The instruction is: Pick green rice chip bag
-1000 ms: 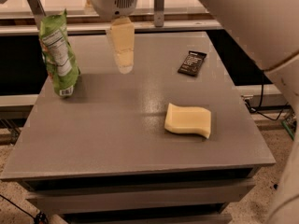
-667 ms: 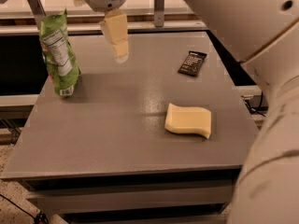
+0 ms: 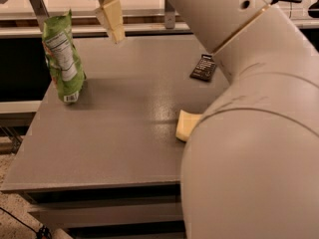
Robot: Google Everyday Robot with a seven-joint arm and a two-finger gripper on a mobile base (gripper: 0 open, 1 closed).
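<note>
The green rice chip bag stands upright at the far left of the grey table, with its white nutrition panel facing me. My gripper hangs at the top of the camera view, above the table's back edge, up and to the right of the bag's top. It is open and empty. One cream finger points down to the right of the bag. The other finger shows only as a sliver at the top edge, above the bag.
A small black packet lies at the back right. A flat yellow sponge lies at the right, partly hidden by my arm, which fills the right side. A metal rail stands behind the bag.
The gripper has moved left and up toward the bag's top. The arm now fills far more of the right side and covers part of the sponge. The objects have not moved.
</note>
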